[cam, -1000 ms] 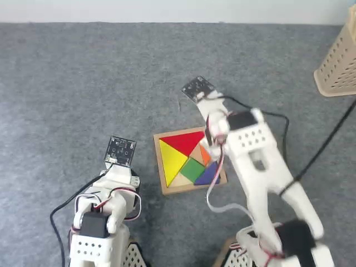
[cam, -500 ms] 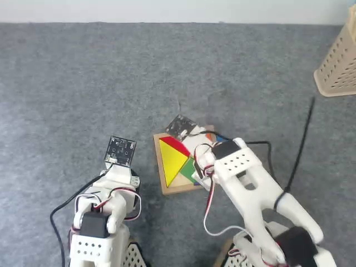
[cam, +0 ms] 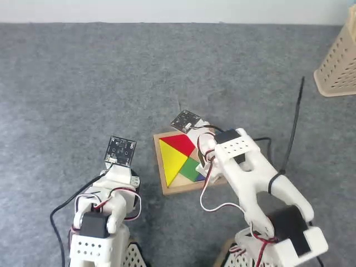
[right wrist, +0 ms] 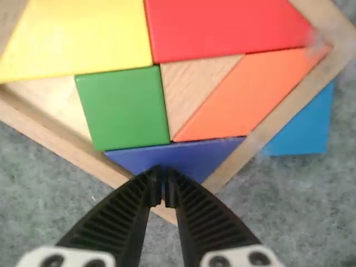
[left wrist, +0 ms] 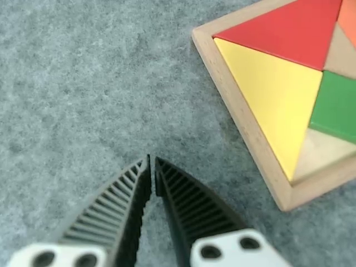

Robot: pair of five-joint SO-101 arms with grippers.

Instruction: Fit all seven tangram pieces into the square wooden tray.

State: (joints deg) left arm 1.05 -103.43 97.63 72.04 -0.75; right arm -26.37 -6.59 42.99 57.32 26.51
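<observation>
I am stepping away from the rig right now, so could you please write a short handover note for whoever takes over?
Left gripper: shut, empty, over the carpet beside the tray.
Right gripper: shut, empty, tips over the dark blue triangle at the tray's corner.
Done: red triangle, yellow triangle, green square, orange parallelogram and dark blue triangle lie in the tray.
To do: two triangular gaps show bare wood, one in the middle, one beside the yellow triangle. A light blue piece lies on the carpet against the outside of the rim; it probably goes in next.
</observation>
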